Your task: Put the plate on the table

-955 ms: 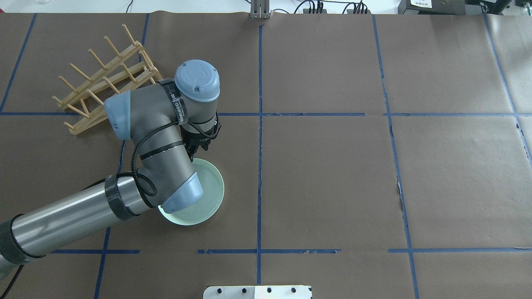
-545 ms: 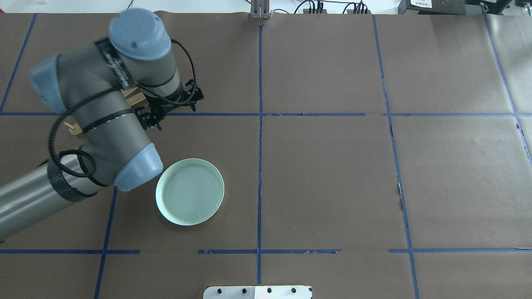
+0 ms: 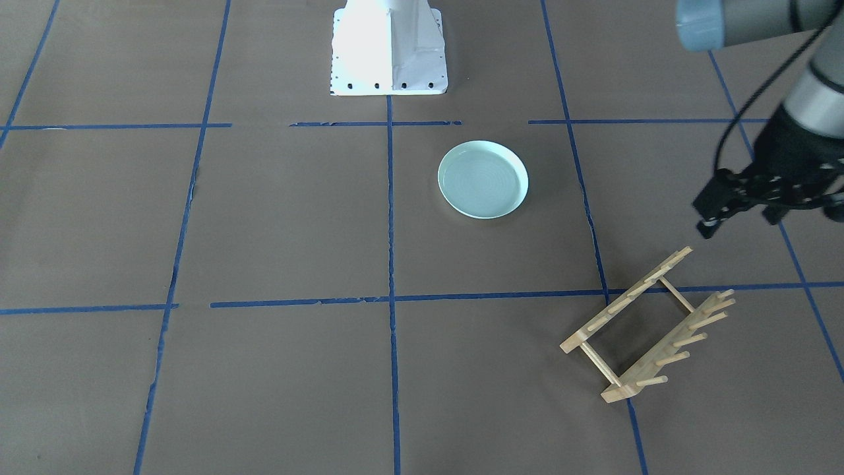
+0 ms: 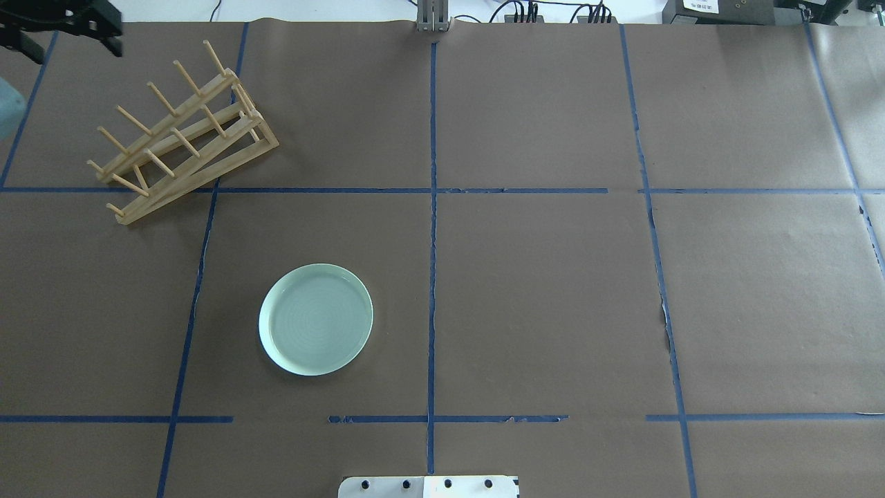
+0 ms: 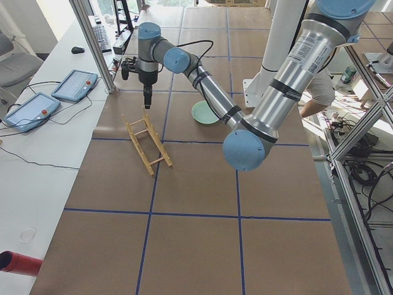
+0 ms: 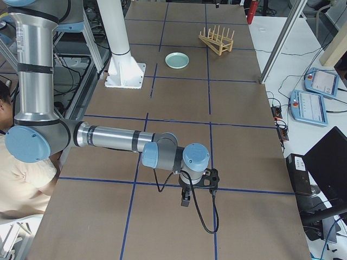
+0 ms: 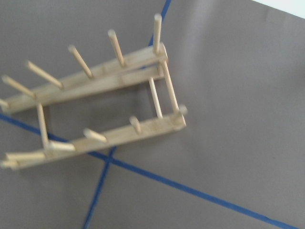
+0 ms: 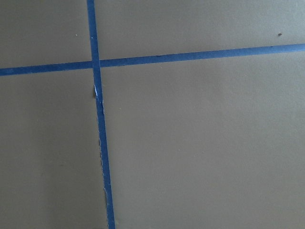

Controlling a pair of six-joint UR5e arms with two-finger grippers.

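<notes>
The pale mint-green plate (image 4: 316,319) lies flat on the brown paper-covered table (image 4: 553,290), alone and touched by nothing; it also shows in the front view (image 3: 483,179) and the two side views (image 5: 204,112) (image 6: 177,60). My left gripper (image 4: 66,40) is open and empty, raised at the far left corner beyond the wooden rack; the front view (image 3: 758,210) shows its fingers spread. My right gripper (image 6: 184,199) hangs low over bare table far from the plate. It shows only in the right side view, and it is open.
The wooden peg dish rack (image 4: 181,142) stands empty at the far left, and fills the left wrist view (image 7: 95,109). The white robot base (image 3: 389,49) is at the near middle edge. Blue tape lines (image 8: 97,119) cross under the right wrist.
My left arm has opened its gripper fully, risen and swung away to the far left past the rack. The plate has stayed where it lay.
</notes>
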